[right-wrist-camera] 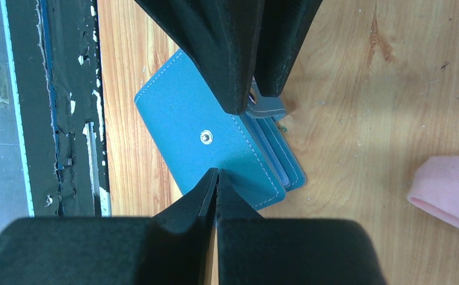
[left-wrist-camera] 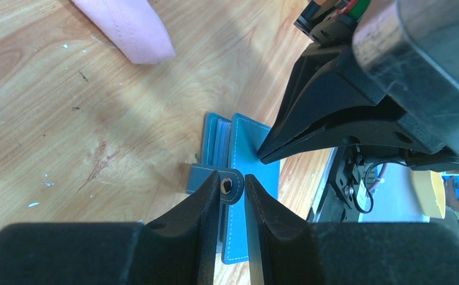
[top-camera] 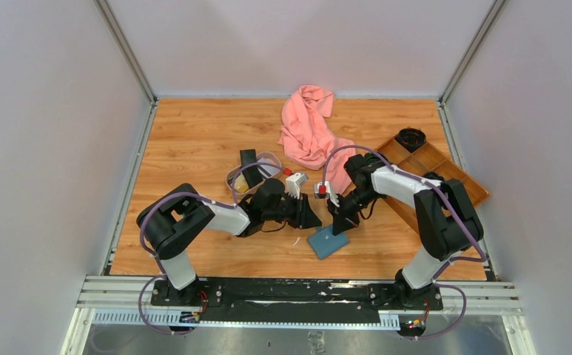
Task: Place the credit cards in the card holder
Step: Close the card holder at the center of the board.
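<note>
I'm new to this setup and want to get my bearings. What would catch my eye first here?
The two grippers meet over the teal card holder lying front and centre: the left gripper poised at its tab clasp, the right gripper shut at its cover's edge. Behind them a crumpled pink cloth lies at the back centre.

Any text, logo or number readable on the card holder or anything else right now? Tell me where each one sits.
No text is readable in any view.
card holder: plain teal cover, no lettering, only a bare metal snap stud.
black card: too small to show any print.
coloured items past the table edge in the left wrist view: blurred, unreadable.
</note>
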